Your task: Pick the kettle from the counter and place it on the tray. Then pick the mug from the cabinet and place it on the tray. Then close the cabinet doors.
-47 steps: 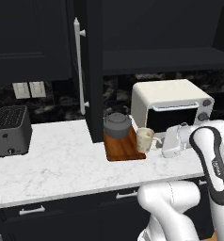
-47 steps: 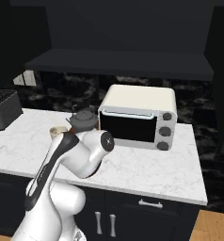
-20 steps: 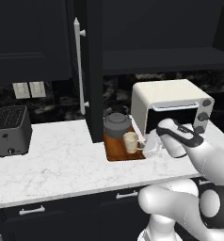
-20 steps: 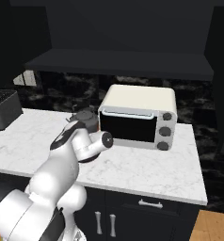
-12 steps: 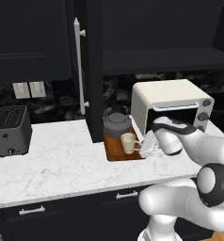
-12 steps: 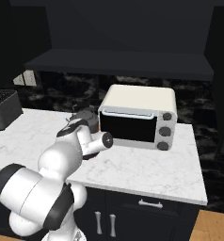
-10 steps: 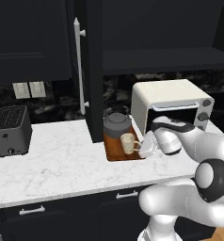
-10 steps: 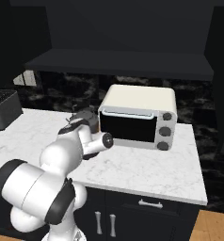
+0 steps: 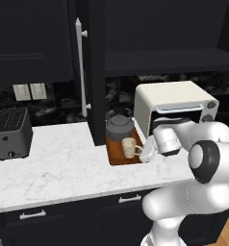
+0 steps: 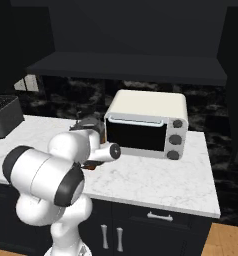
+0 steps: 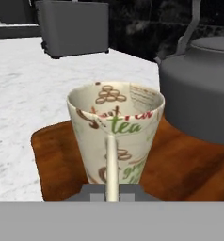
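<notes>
Left base view, L to R: toaster (image 9: 10,132) at far left on the tabletop (image 9: 58,168); open cabinet door (image 9: 95,72) at upper centre; kettle (image 9: 119,127) and mug (image 9: 130,147) are seen on the tray (image 9: 117,153), centre frame. Jaws (image 9: 144,154), just R of the mug, are shut on its handle (hand view: mug (image 11: 115,136) upright, kettle (image 11: 201,89) beside it at R). Oven (image 9: 174,103) at R.

The left base view looks forward and down from behind the arm, with the desk (image 9: 54,168) across mid-frame and the toaster oven (image 9: 171,103) at right. The right base view shares that toaster oven from the other side. The hand view sits very close to the mug (image 11: 115,134), looking down on the tray (image 11: 180,169)
</notes>
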Robot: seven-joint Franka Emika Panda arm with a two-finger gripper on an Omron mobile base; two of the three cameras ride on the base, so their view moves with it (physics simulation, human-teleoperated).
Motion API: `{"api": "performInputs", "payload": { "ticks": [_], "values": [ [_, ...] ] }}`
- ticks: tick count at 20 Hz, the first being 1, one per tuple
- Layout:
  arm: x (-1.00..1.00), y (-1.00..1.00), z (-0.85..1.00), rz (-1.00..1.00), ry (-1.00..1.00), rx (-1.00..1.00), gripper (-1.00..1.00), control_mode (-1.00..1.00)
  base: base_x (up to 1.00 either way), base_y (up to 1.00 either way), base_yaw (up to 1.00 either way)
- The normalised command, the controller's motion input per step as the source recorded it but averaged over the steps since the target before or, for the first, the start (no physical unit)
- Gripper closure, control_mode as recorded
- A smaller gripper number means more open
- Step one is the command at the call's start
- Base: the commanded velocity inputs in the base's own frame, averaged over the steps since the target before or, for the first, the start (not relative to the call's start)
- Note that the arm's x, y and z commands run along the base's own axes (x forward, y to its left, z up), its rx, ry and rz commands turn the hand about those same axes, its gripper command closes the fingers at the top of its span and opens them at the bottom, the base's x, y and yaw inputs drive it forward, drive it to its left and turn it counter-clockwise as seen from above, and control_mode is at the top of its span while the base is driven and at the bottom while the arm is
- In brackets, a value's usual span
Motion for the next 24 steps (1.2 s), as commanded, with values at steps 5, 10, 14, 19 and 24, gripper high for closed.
{"api": "performInputs", "payload": {
  "ticks": [5, 10, 14, 19, 24],
  "values": [
    [0.34, 0.04, -0.12, 0.0, 0.0, 0.0, 1.0, -1.0, 0.0, 0.0, 0.0],
    [0.14, 0.03, -0.22, 0.0, 0.0, 0.0, 1.0, -1.0, 0.0, 0.0, 0.0],
    [0.01, 0.0, -0.2, 0.0, 0.0, 0.0, 1.0, -1.0, 0.0, 0.0, 0.0],
    [0.0, 0.0, 0.02, 0.0, 0.0, 0.0, -1.0, -1.0, 0.0, 0.0, 0.0],
    [0.0, 0.01, 0.07, 0.0, 0.02, 0.0, -1.0, -1.0, 0.0, 0.0, 0.0]
  ]
}}
